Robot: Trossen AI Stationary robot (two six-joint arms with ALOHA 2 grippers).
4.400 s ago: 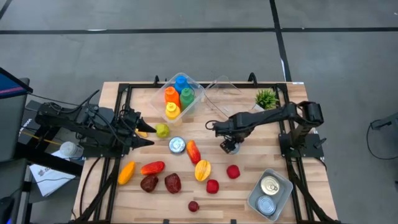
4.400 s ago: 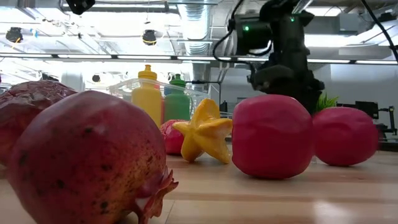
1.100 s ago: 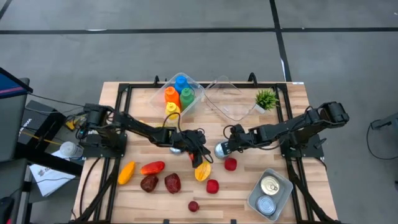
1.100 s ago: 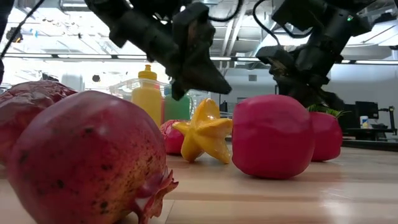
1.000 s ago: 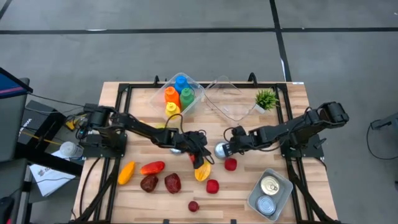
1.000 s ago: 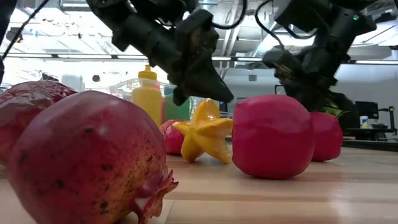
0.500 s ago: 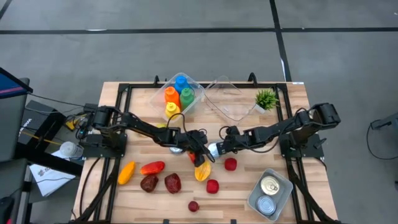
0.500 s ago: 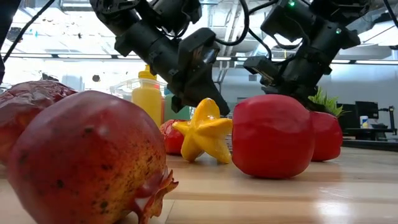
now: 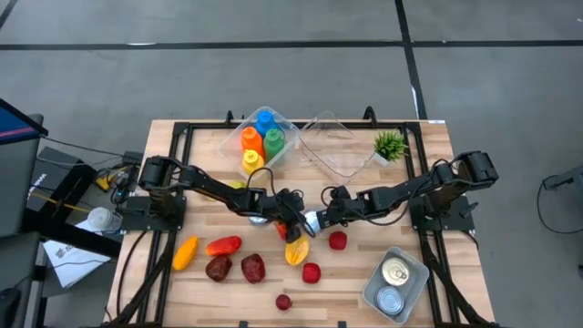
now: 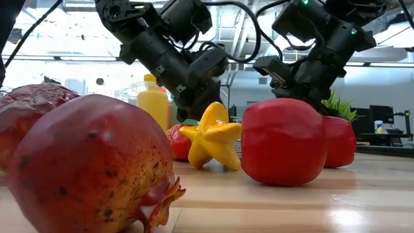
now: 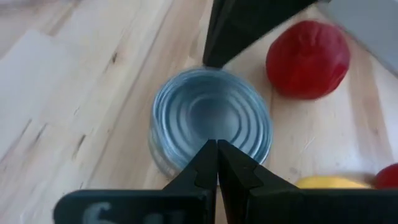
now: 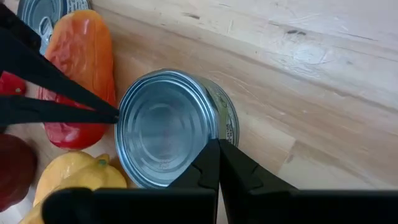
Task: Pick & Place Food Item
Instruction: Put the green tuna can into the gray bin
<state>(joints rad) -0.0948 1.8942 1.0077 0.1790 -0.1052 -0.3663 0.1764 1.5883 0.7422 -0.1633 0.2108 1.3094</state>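
Tin can [image 12: 168, 137], on its side, flat end toward right end effector [image 12: 217, 149]

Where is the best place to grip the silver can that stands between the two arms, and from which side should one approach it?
Grip the silver can across its round side wall, coming from above. It stands upright, flat end up, so opposite wall points offer parallel contact. The orange-red pepper lies close on one side, so the fingers should probably close along the free axis.

counted from the high view: four bottles [image 9: 261, 138] in one clear bin [image 9: 284, 153]; four cans, two in the grey tray [image 9: 413, 282], two loose [image 9: 311, 220]; three small red fruits [image 9: 338, 240]; two pomegranates [image 9: 252, 267]; one plant [image 9: 391, 143].
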